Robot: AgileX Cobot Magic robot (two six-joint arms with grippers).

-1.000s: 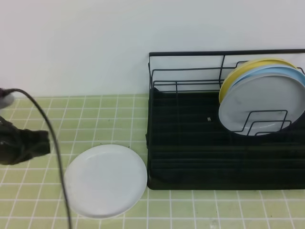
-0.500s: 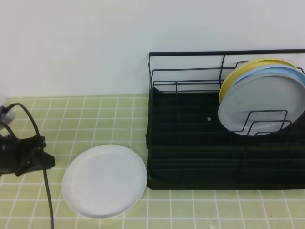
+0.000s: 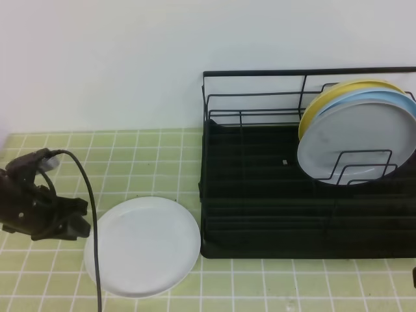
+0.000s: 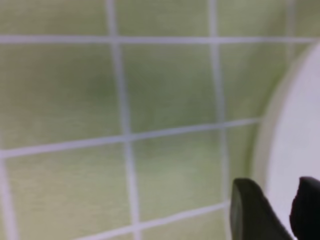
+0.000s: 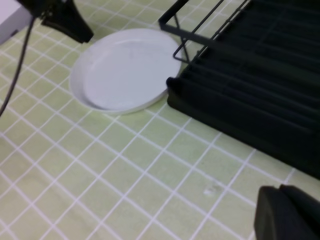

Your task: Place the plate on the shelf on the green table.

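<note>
Left hand [image 3: 78,218] has moved in to the plate's [image 3: 144,246] left rim, fingers now apart; grasp looks imminent. Plate flat on green surface [image 3: 130,156], left of shelf [image 3: 260,214]. Left wrist: fingertips [image 4: 252,212] at rim. Right wrist: right hand [image 5: 287,215] together, idle.

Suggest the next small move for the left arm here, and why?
Probably ease the left gripper a little further right so its jaws straddle the rim of the glossy white round plate, then close. The plate lies flat on the pale green tiled table, beside the black wire dish rack, and the gripper sits at its left edge, apparently not yet holding it.
</note>
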